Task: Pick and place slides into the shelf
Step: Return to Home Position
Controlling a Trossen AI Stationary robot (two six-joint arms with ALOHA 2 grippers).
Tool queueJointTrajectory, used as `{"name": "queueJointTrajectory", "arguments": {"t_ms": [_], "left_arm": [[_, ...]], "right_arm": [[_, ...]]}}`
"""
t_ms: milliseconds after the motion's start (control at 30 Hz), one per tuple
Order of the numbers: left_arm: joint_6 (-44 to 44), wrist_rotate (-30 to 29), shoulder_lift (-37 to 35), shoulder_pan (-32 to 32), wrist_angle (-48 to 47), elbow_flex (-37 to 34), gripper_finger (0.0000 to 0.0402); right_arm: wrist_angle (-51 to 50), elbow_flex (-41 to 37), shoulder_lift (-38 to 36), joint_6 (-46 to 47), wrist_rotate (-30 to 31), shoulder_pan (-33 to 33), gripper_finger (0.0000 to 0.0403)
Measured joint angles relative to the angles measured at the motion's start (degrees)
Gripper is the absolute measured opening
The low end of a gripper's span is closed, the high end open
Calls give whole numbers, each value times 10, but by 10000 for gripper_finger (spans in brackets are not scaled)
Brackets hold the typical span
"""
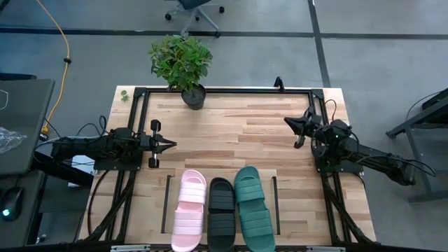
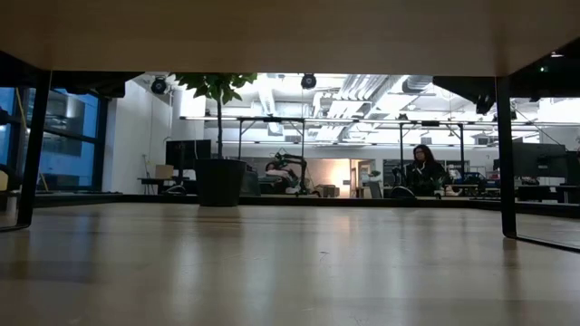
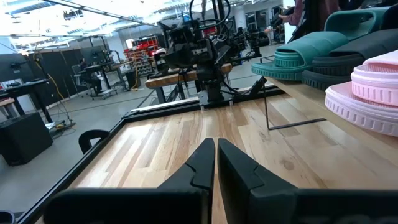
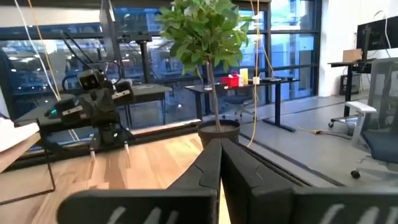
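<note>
Pink slide [image 1: 187, 210], black slide [image 1: 222, 213] and teal slide [image 1: 253, 208] lie abreast on the shelf [image 1: 175, 189], long axes square to the desk's [image 1: 231, 126] front edge, well apart from the left gripper [image 1: 168, 144] and right gripper [image 1: 290, 122], both closed and empty.

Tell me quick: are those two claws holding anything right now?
Left gripper: shut, holding nothing, at the table's left side.
Right gripper: shut, holding nothing, at the table's right side.

Ribbed matt rubber slides [image 1: 221, 210], smooth light-wood shelf [image 1: 269, 183], thin matt black metal rails [image 1: 169, 203]
</note>
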Motion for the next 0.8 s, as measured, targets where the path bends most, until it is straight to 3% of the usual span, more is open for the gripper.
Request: {"name": "queueJointTrajectory", "arguments": {"t_ms": [800], "left_arm": [[0,0,0,0,0,0,10]], "right_arm": [[-162,0,1,1,-12,0,0]]}}
